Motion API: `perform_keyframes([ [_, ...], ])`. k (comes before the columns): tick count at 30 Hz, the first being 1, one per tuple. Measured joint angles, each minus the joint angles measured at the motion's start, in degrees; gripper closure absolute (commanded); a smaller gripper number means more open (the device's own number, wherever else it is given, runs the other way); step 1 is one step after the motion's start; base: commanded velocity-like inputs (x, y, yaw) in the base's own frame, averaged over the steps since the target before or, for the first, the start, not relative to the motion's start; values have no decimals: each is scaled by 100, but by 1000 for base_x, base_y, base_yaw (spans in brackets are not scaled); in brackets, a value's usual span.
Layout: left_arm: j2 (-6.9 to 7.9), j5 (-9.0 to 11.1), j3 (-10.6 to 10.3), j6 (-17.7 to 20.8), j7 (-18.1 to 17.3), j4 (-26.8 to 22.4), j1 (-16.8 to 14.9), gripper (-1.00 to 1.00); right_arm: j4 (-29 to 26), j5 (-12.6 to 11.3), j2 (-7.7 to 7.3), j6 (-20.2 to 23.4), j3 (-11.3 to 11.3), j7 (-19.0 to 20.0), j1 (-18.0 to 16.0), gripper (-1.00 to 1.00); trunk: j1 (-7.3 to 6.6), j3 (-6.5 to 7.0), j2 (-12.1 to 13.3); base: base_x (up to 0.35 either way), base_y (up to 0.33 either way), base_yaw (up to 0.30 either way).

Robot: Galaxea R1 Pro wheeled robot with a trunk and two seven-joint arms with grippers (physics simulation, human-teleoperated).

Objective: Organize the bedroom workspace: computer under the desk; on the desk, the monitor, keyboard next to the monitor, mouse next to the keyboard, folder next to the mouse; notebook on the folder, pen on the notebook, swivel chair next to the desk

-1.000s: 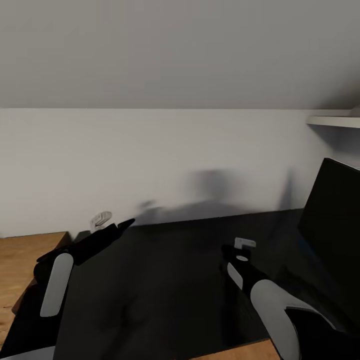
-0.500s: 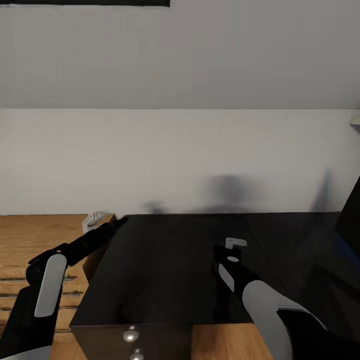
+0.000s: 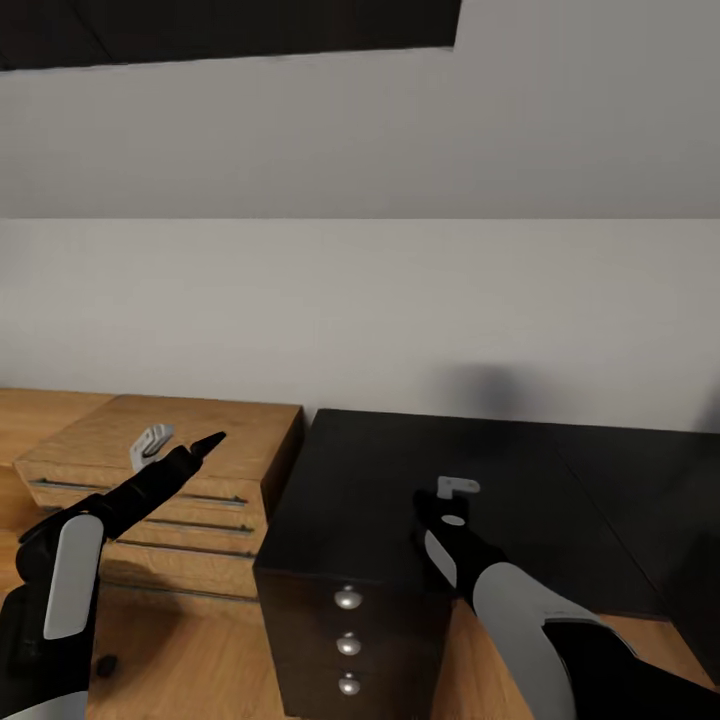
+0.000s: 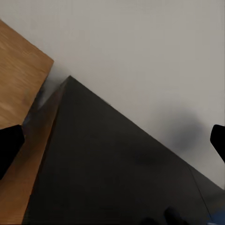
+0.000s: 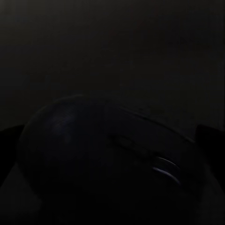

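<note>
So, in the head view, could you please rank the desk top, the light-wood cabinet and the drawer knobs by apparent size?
1. Desk top, largest.
2. Light-wood cabinet.
3. Drawer knobs, smallest; the three look alike.

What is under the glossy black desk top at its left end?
Under the glossy black desk top sits a dark drawer unit with three round silver knobs. What the drawers hold is hidden, as is the space under the desk further right, behind the right arm.
</note>
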Motion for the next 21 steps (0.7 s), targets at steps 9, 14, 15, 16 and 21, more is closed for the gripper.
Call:
perform_keyframes([
  [9,-27,13,17,8,0,30,0,-100,26,-3,1,0,226,173,13,100,-2,0,0,-37,11,279],
  [14,-31,8,13,10,-6,66,-1,-100,27,-5,1,8,235,355,21,100,-2,0,0,-1,199,279],
  [15,-32,9,12,11,-7,67,-1,-100,27,-6,1,8,235,367,21,100,-2,0,0,0,282,279],
  [16,-32,9,12,11,-5,68,-1,-100,27,-6,1,9,235,374,23,100,-2,0,0,0,288,279],
  [21,-32,9,12,11,-7,69,-1,-100,49,-10,1,16,238,442,33,100,-2,0,0,-7,294,218],
])
